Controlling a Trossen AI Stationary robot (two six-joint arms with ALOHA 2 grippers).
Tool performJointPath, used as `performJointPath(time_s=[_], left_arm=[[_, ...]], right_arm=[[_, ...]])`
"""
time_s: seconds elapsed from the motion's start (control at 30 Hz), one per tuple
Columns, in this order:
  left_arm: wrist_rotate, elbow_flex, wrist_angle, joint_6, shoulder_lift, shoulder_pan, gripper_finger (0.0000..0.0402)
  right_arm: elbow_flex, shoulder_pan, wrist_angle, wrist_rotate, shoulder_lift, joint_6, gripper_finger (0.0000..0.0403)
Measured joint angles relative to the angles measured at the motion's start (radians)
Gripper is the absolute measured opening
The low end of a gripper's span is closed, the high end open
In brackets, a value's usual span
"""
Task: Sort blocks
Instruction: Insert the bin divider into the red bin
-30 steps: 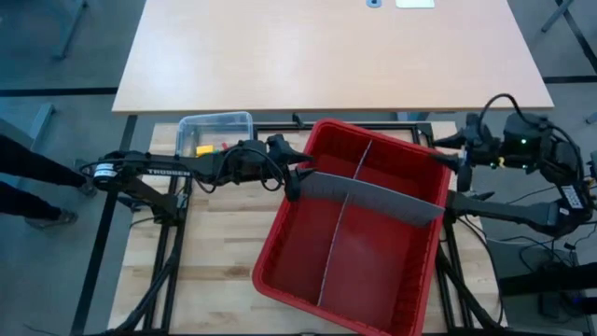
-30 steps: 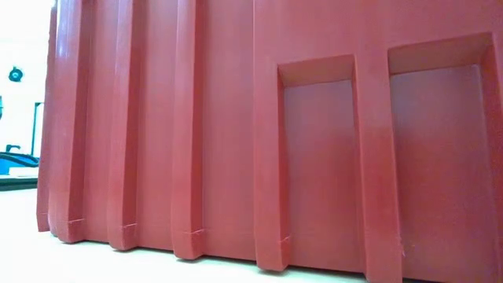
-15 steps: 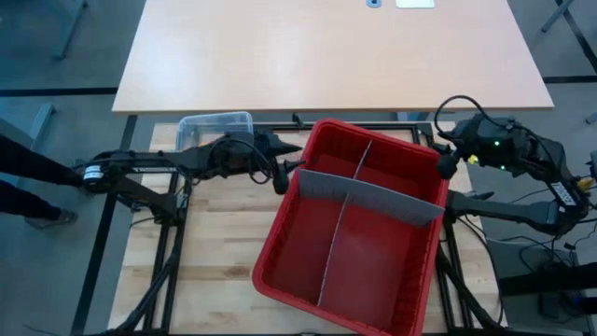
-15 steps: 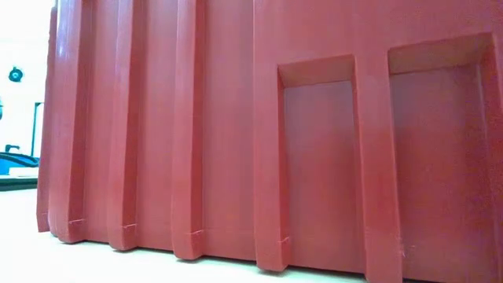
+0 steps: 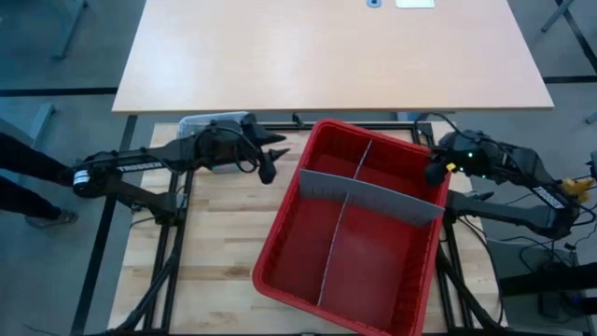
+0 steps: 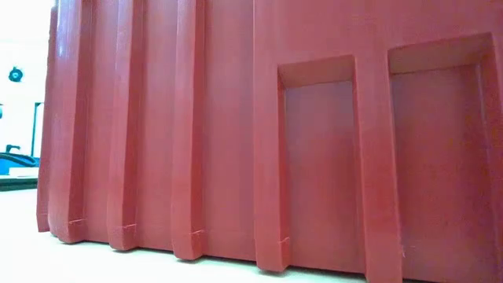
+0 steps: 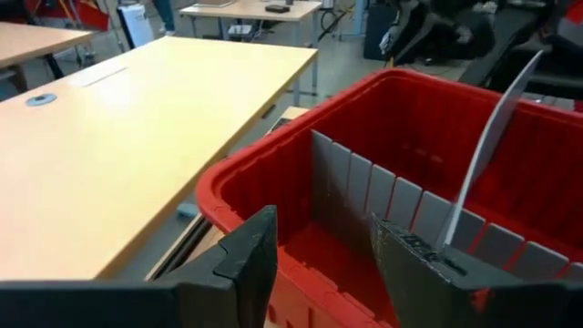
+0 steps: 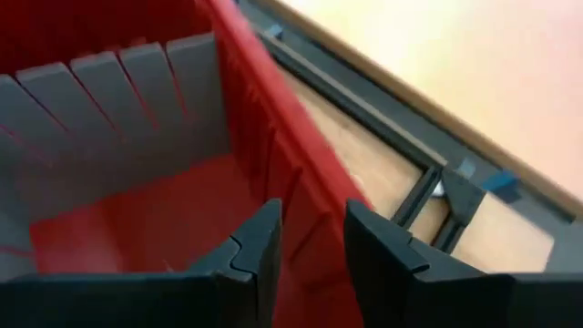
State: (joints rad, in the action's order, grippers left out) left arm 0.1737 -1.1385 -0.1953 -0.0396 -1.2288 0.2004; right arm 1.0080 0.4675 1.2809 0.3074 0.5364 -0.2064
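None of the blocks show; my left arm covers most of the clear tub (image 5: 198, 122) at the far left. A large red bin (image 5: 276, 224) with grey dividers (image 5: 373, 196) stands mid-table and fills the low view (image 6: 236, 118). My left gripper (image 5: 272, 155) (image 7: 319, 269) hovers open between tub and bin, level, pointing at the bin's far left corner (image 7: 255, 164), with nothing between its fingers. My right gripper (image 5: 434, 173) (image 8: 314, 246) slants down over the bin's right rim (image 8: 246, 82) near the far right corner, a gap between its fingers. My right gripper slants down over the bin's right rim (image 8: 314, 196), and the inner side of the bin's far wall shows through the gap between the two fingers (image 8: 260, 246). Whether the fingers touch the rim, I cannot tell.
A long light wooden desk (image 5: 326, 47) stands just beyond the table's far edge. The bin takes up the table's middle and right. Bare table boards (image 5: 215, 243) lie to the left of the bin. Cables hang by the right arm (image 5: 560, 196).
My left gripper has drawn back from the bin's left rim toward the table's far left and now stands beside the tub, whose coloured blocks the arm now covers. My right gripper has sunk and tipped downward, coming in over the bin's right rim. The bin has stayed put.
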Motion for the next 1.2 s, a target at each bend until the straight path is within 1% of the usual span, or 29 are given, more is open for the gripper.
performJointPath(time_s=[0.13, 0.27, 0.33, 0.43, 0.57, 0.77, 0.93, 1.13, 1.2], left_arm=[[0.0, 0.0, 0.004, -0.012, -0.018, 0.008, 0.0154], [0.001, 0.0, 0.034, -0.034, -0.035, 0.013, 0.0154], [0.0, 0.0, 0.039, -0.043, -0.043, 0.013, 0.0151], [0.0, 0.0, 0.039, -0.052, -0.054, 0.014, 0.0145], [0.0, 0.0, 0.04, -0.066, -0.064, 0.014, 0.0142], [0.0, 0.0, 0.046, -0.078, -0.077, 0.014, 0.0144], [0.0, 0.0, 0.047, -0.078, -0.086, 0.015, 0.0142], [0.0, 0.0, 0.046, -0.079, -0.091, 0.016, 0.0144], [0.0, 0.0, 0.047, -0.079, -0.091, 0.017, 0.0146]], right_arm=[[-0.069, 0.0, -0.001, 0.0, -0.063, -0.005, 0.006], [-0.115, 0.0, 0.0, -0.001, -0.122, -0.008, 0.0014], [-0.133, 0.0, 0.001, 0.0, -0.146, -0.018, 0.0004], [-0.157, 0.0, 0.011, 0.0, -0.169, -0.048, 0.0007], [-0.183, 0.0, 0.048, 0.01, -0.176, -0.069, 0.0001], [-0.209, 0.0, 0.047, 0.097, -0.165, -0.104, 0.0001], [-0.209, 0.0, 0.056, 0.136, -0.141, -0.124, 0.0], [-0.188, 0.0, 0.065, 0.195, -0.123, -0.168, 0.0], [-0.171, 0.0, 0.035, 0.241, -0.123, -0.167, 0.0]])
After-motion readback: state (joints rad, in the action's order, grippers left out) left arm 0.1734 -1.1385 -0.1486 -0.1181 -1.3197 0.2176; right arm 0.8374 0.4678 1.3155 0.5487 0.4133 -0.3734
